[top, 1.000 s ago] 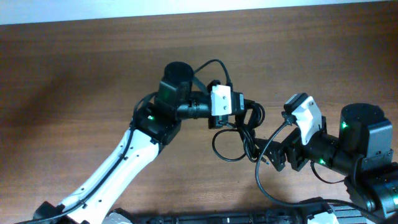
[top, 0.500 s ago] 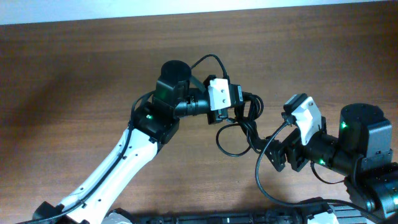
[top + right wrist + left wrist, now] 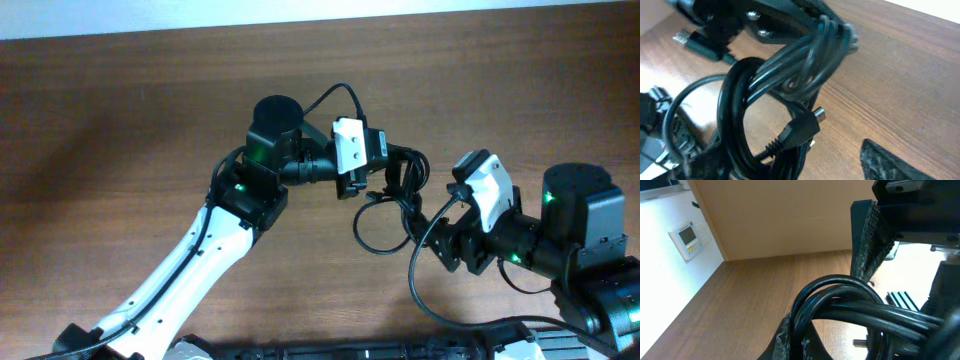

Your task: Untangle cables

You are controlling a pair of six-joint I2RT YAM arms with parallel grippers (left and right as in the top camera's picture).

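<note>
Cables [image 3: 404, 192] clamped in left jaws; right jaws apart, lower loops between them

This is looking like a robotics lab or test room rather than a home; two white-and-black robot arms, the left arm [image 3: 200, 255] and the right arm [image 3: 575, 225], are standing at a bare wood-grain surface [image 3: 120, 120], with small green lights [image 3: 241, 187] glowing on their joints; a pale strip [image 3: 300, 12] is running along the 12 o'clock edge in the overhead view; in the left wrist view a wall controller [image 3: 686, 240] with a small display is hanging at 10 o'clock on a plain white wall [image 3: 660, 300]; a plain tan panel [image 3: 780, 215] is rising beyond the surface at 12 o'clock.
</note>
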